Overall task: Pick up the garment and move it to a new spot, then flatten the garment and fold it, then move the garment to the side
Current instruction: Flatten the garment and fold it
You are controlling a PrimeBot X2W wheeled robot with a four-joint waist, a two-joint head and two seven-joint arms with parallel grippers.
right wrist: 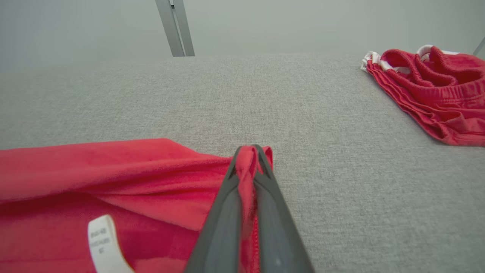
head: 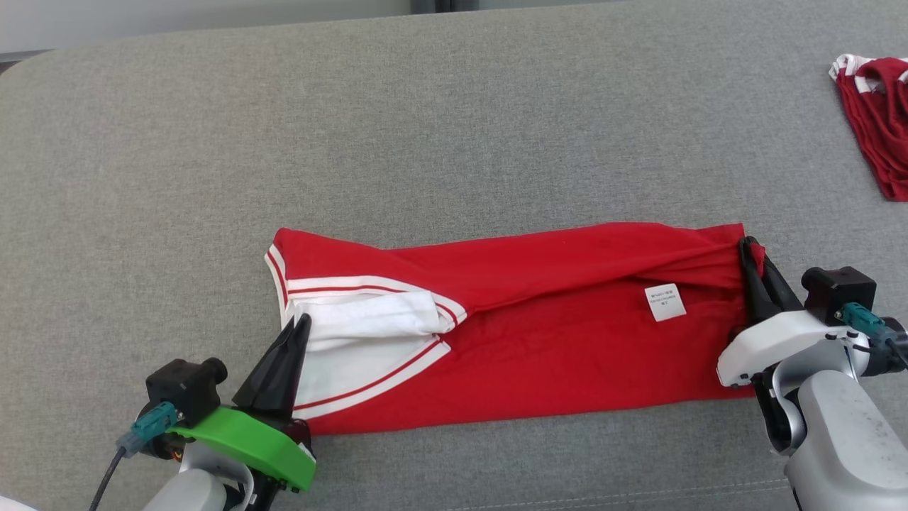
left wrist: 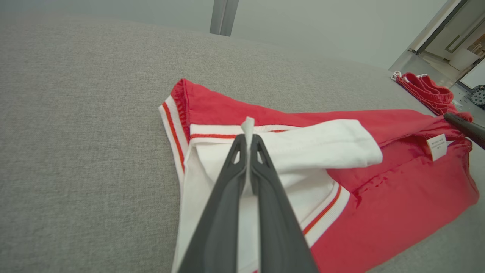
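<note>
Near the grey surface's (head: 454,106) front edge, the red garment (head: 553,341) lies mid-fold, left tool (head: 303,323) pinched shut on its white trim (left wrist: 248,123), right tool (head: 746,247) likewise on its hem (right wrist: 248,155); next, both should let go.

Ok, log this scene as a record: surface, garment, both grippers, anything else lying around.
surface: grey woven fabric
garment: red with white striped trim, lying in a long band, label facing up
left gripper: shut on white cloth at the garment's left end
right gripper: shut on red cloth at its far right corner
other garment: red and white, bunched, far right, apart from the first
</note>
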